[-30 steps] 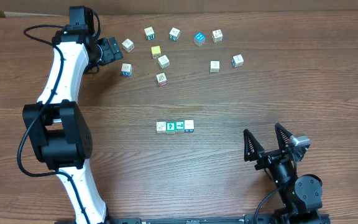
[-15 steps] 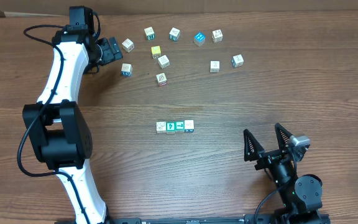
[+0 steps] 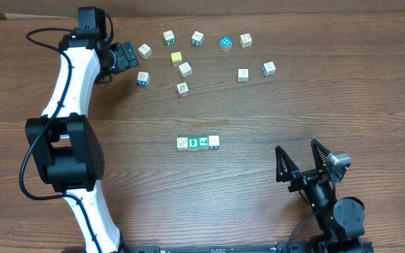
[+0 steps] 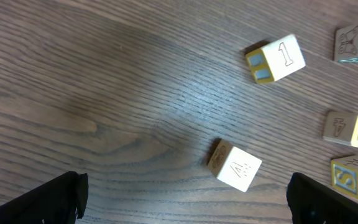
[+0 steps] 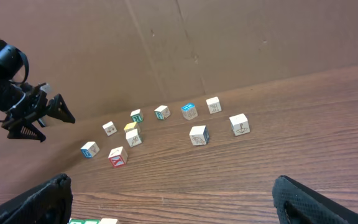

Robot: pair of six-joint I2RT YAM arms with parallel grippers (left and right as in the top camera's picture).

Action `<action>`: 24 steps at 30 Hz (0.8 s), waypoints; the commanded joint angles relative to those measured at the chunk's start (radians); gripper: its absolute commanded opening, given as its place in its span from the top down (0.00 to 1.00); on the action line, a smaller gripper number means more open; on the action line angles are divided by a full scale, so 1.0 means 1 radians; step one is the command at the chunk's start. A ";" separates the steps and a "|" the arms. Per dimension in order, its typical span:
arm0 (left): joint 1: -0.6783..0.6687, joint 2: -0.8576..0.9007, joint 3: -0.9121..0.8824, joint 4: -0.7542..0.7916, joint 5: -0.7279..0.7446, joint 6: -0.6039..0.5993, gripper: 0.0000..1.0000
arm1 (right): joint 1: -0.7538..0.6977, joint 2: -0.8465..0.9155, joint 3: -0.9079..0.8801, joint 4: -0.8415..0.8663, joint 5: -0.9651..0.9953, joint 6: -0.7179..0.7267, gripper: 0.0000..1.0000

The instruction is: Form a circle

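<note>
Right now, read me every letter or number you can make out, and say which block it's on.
"1": top block, left wrist view.
"4": middle block, same view.
"S", probably: edge block at lower right, same view.
Row of four blocks and scattered blocks, overhead: too small to read.

The table (image 3: 343,98) is showing brown wood grain. The yellow block (image 3: 176,58) is standing out among pale blocks (image 3: 242,74). Right of it, the blue block (image 3: 225,43) is showing white marks, possibly dots. Below it, the row (image 3: 198,143) is showing two green faces.
</note>
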 commanded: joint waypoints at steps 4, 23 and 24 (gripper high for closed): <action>-0.007 -0.117 0.013 0.000 0.004 -0.021 0.00 | -0.004 -0.012 -0.010 0.008 0.005 -0.008 0.00; -0.093 -0.420 0.011 -0.213 -0.235 0.093 0.00 | -0.004 -0.012 -0.010 0.008 0.005 -0.008 0.00; -0.106 -0.429 0.011 -0.217 -0.251 0.101 0.00 | -0.004 -0.012 -0.010 0.008 0.005 -0.008 0.00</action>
